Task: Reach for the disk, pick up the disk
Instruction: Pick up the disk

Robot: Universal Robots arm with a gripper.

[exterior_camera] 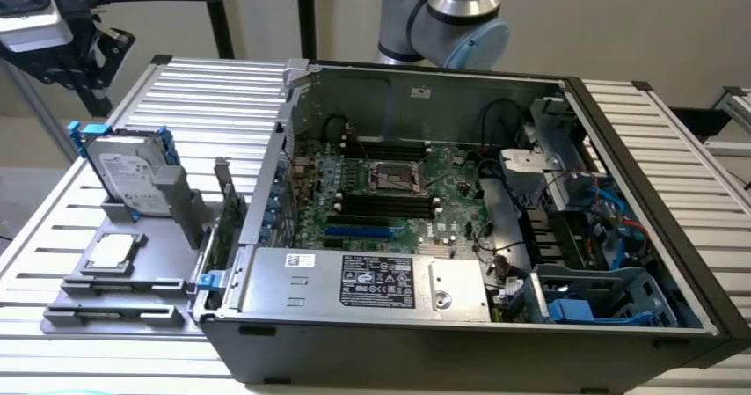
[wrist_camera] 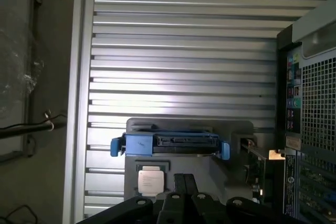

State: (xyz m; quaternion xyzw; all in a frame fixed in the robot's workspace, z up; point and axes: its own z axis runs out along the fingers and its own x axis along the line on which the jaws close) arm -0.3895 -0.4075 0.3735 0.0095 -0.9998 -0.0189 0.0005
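The disk (exterior_camera: 127, 173) stands on edge in a grey holder (exterior_camera: 164, 206) on the exterior view's left, its white label facing out and a blue bracket around it. In the wrist view the disk (wrist_camera: 170, 142) shows edge-on, as a blue-framed bar with its connector side up. My gripper (wrist_camera: 184, 183) hangs well above it, the two dark fingers (wrist_camera: 178, 182) pressed together and holding nothing. In the exterior view the gripper assembly (exterior_camera: 83, 52) is high at the far left, above and behind the disk.
A small square processor chip (exterior_camera: 114, 250) lies on the grey fixture beside the disk, and the chip (wrist_camera: 149, 178) sits far below my fingers. The open computer case (exterior_camera: 470, 219) fills the exterior view's right. Everything rests on a slatted aluminium table (exterior_camera: 211, 87).
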